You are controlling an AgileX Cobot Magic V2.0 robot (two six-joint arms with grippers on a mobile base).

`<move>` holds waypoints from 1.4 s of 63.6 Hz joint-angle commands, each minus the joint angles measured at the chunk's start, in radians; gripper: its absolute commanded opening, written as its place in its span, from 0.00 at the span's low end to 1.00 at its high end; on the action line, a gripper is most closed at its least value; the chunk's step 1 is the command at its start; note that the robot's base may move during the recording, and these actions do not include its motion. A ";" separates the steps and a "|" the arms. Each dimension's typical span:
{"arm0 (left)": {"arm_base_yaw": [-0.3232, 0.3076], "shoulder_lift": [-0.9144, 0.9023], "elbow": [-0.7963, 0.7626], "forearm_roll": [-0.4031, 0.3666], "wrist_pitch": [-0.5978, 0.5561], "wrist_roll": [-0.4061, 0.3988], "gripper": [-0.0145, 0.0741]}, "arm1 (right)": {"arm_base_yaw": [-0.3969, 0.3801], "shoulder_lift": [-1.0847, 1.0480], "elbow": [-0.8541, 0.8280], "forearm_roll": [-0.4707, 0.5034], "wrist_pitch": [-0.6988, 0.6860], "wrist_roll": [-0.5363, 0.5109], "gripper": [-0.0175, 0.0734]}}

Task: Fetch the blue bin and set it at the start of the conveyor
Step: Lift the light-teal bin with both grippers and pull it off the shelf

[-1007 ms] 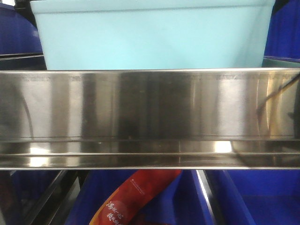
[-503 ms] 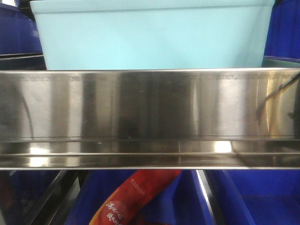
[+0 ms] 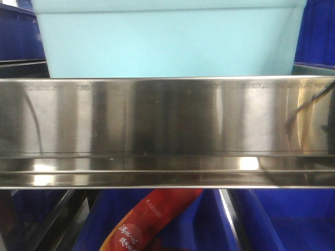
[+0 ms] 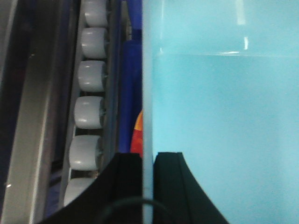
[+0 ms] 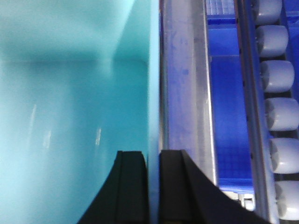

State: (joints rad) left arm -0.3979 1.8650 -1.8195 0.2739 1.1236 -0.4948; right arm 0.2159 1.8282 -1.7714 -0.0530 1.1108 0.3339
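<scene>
Left wrist-mounted view had the left gripper (image 4: pixel 147 186) nipped narrow on one end wall of the blue bin (image 4: pixel 224 116); the right gripper (image 5: pixel 154 186) clamped the opposite wall likewise. The bin lay crosswise between both arms, equally near each, showing above the steel shelf rail (image 3: pixel 167 120).

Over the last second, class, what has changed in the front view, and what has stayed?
The pale aqua rectangular plastic bin has shifted slightly upward in the front view. The left gripper and right gripper each clamp one of its walls. The shiny steel shelf rail, dark blue plastic crates and red printed packet stayed put.
</scene>
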 commanded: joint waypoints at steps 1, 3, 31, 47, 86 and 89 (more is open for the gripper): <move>-0.019 -0.038 -0.023 0.064 0.014 -0.015 0.04 | 0.015 -0.064 -0.020 -0.047 -0.011 0.006 0.02; -0.025 -0.047 -0.027 0.064 0.016 -0.015 0.04 | 0.020 -0.079 -0.020 -0.059 -0.011 0.013 0.02; -0.073 -0.187 -0.187 0.060 0.064 -0.017 0.04 | 0.087 -0.269 -0.124 -0.180 0.024 0.057 0.02; -0.078 -0.205 -0.310 0.059 0.091 -0.015 0.04 | 0.087 -0.271 -0.253 -0.191 0.074 0.047 0.02; -0.078 -0.214 -0.369 0.069 0.090 -0.011 0.04 | 0.087 -0.271 -0.262 -0.191 0.055 0.033 0.02; -0.078 -0.214 -0.369 0.071 0.090 -0.011 0.04 | 0.087 -0.271 -0.262 -0.191 0.047 0.033 0.02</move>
State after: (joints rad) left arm -0.4700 1.6756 -2.1716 0.3303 1.2421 -0.5062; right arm 0.3024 1.5714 -2.0179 -0.2222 1.2051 0.3832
